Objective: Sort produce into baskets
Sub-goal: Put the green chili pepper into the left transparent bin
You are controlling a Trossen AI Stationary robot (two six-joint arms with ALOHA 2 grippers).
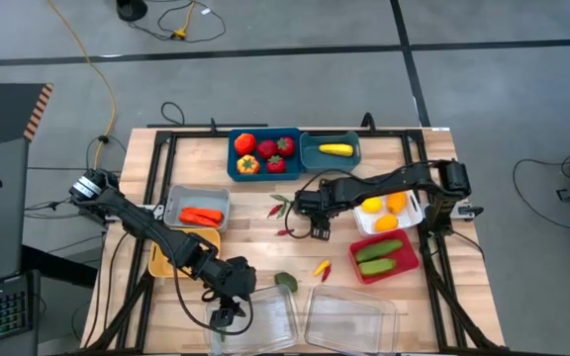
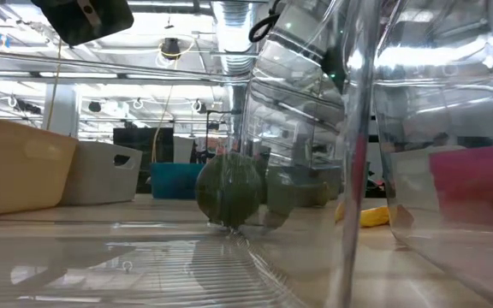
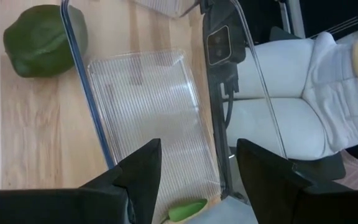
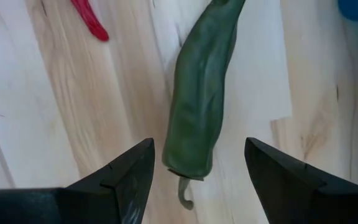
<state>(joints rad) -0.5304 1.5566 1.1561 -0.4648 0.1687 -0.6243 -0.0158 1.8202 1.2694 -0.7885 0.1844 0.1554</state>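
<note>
My left gripper (image 1: 228,318) (image 3: 197,149) hangs open over the left clear tray (image 1: 255,324) (image 3: 148,112), touching nothing. A small light-green piece (image 3: 188,210) lies in that tray below the fingers. A round green pepper (image 3: 42,40) (image 1: 285,282) (image 2: 229,192) rests on the table just outside the tray. My right gripper (image 1: 317,229) (image 4: 199,146) is open at the table's middle. Its fingers stand on either side of a long dark-green pepper (image 4: 201,106), which lies flat on the wood. A red chili (image 4: 89,18) lies beside it.
At the far edge are a teal bin (image 1: 263,153) with red and orange produce and a teal bin (image 1: 330,150) with a yellow piece. Also here are a grey bin (image 1: 198,210), a tan bin (image 1: 166,259), a white bin (image 1: 389,213), a magenta bin (image 1: 384,255), a second clear tray (image 1: 354,316) and small loose peppers (image 1: 322,267).
</note>
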